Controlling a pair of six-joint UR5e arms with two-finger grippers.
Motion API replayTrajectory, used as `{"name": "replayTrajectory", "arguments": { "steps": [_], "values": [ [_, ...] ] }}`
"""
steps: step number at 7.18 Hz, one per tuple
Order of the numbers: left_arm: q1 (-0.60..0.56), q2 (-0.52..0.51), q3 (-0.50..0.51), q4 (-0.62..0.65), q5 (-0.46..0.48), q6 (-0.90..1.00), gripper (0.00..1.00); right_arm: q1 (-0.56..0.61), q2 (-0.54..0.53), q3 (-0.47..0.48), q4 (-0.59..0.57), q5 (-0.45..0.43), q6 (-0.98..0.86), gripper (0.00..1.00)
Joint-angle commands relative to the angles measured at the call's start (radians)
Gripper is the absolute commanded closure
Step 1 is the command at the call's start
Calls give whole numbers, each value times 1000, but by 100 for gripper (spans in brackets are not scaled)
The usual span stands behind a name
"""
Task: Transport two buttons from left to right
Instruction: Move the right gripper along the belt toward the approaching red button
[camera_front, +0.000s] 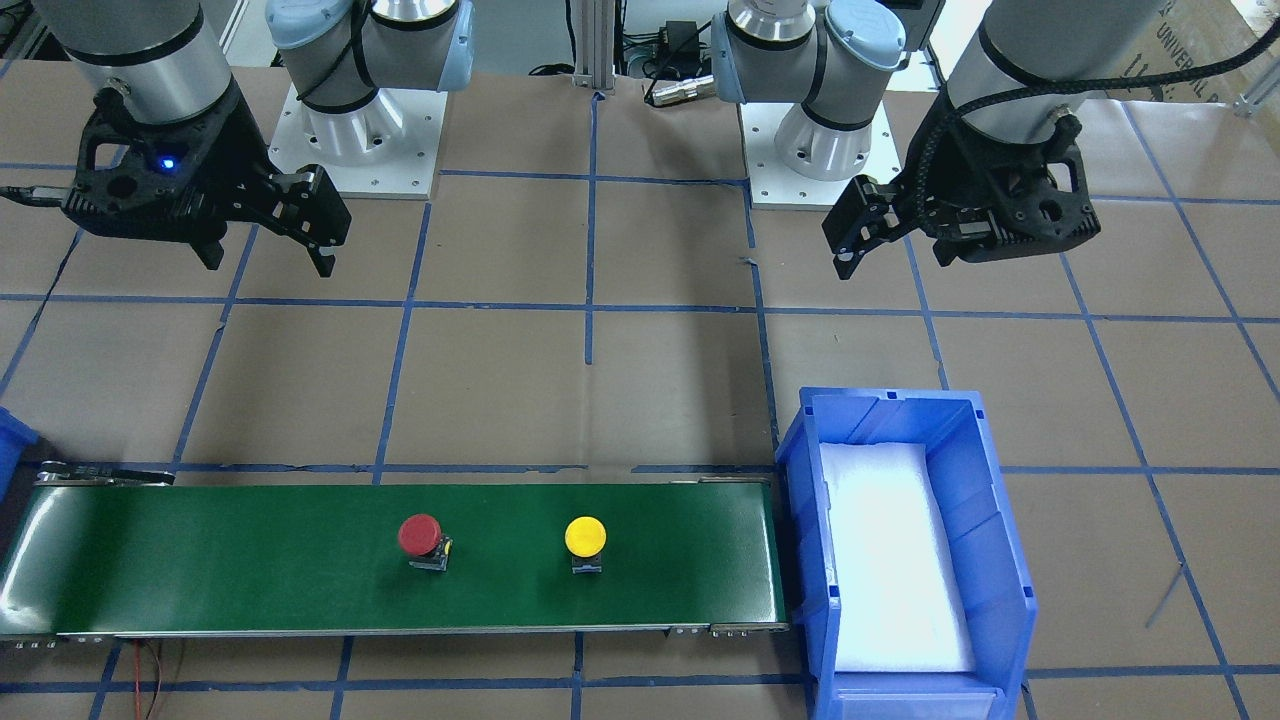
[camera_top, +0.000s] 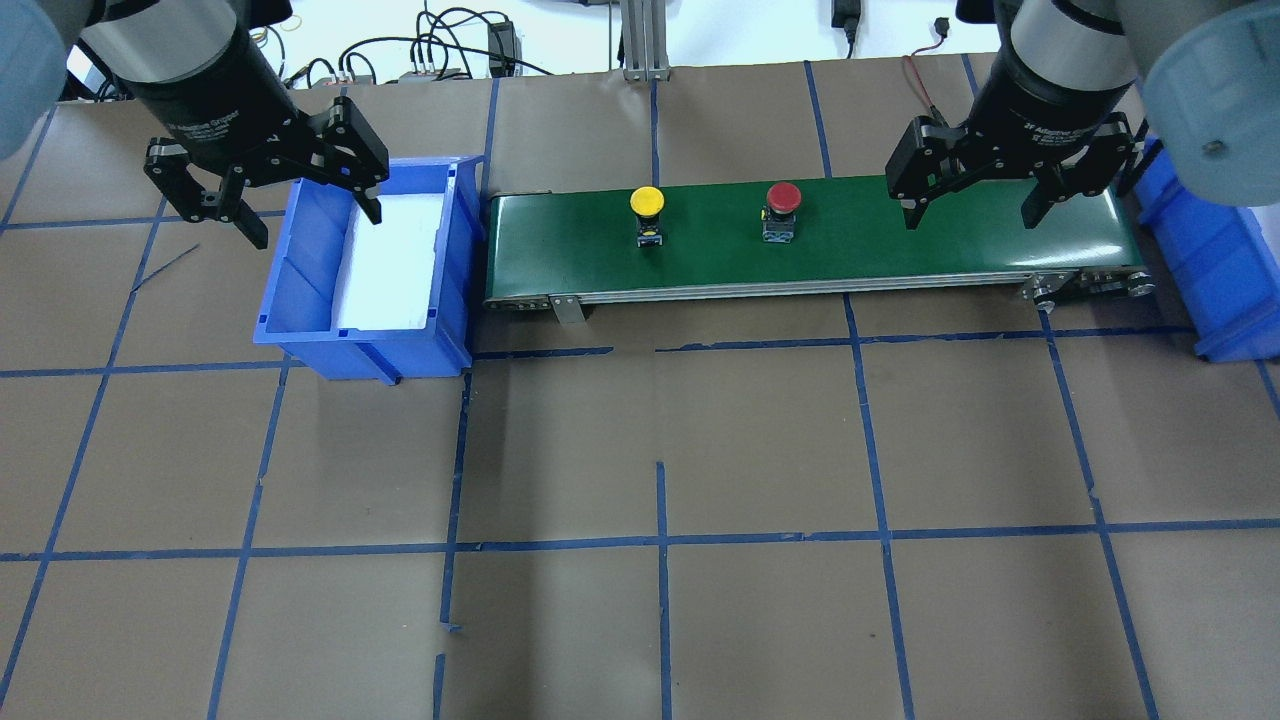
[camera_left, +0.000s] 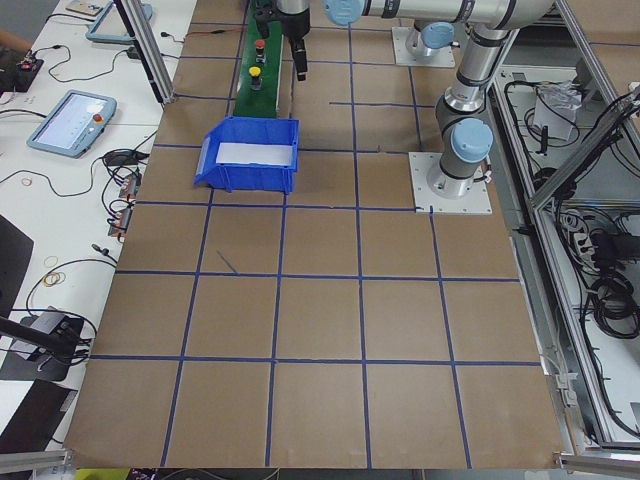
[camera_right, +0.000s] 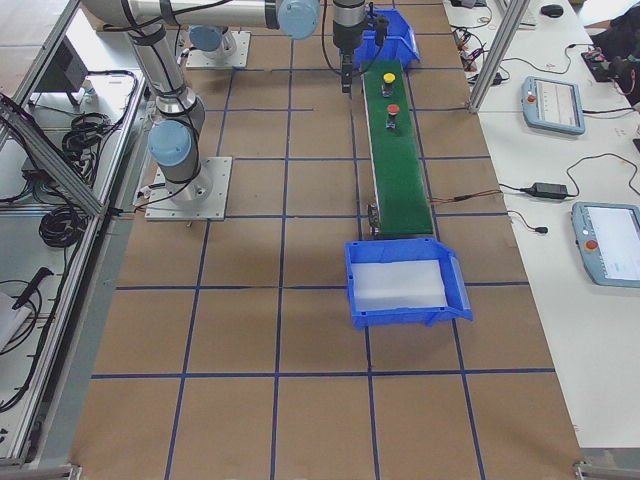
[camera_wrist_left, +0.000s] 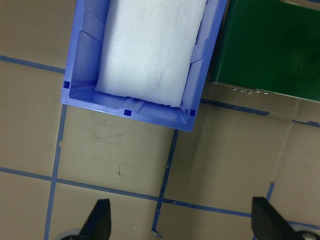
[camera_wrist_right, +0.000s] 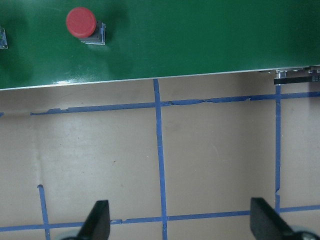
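Observation:
Two buttons stand upright on the green conveyor belt (camera_top: 900, 250): the yellow button (camera_top: 647, 201) (camera_front: 585, 536) and, to its right in the overhead view, the red button (camera_top: 783, 195) (camera_front: 420, 535) (camera_wrist_right: 81, 22). My right gripper (camera_top: 972, 218) (camera_front: 268, 262) (camera_wrist_right: 180, 222) hangs open and empty on the robot's side of the belt, right of the red button. My left gripper (camera_top: 310, 225) (camera_front: 895, 255) (camera_wrist_left: 182, 222) hangs open and empty on the robot's side of a blue bin (camera_top: 300, 300) off the belt's left end.
The blue bin (camera_wrist_left: 82, 60) (camera_front: 990, 520) holds only a white foam pad (camera_top: 390, 260). A second blue bin (camera_top: 1220, 260) stands past the belt's right end. Brown paper with blue tape lines (camera_top: 660, 540) covers the table.

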Motion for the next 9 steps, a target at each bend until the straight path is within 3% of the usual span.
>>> {"name": "replayTrajectory", "arguments": {
  "steps": [1,6,9],
  "values": [
    [-21,1,-5,2,16,24,1,2,59,8,-17,-24,0,0],
    [-19,1,-2,2,14,24,1,-2,182,82,-249,-24,-1,0],
    [-18,1,-2,2,14,24,1,-28,228,76,-306,-24,-445,0]
  ]
}}
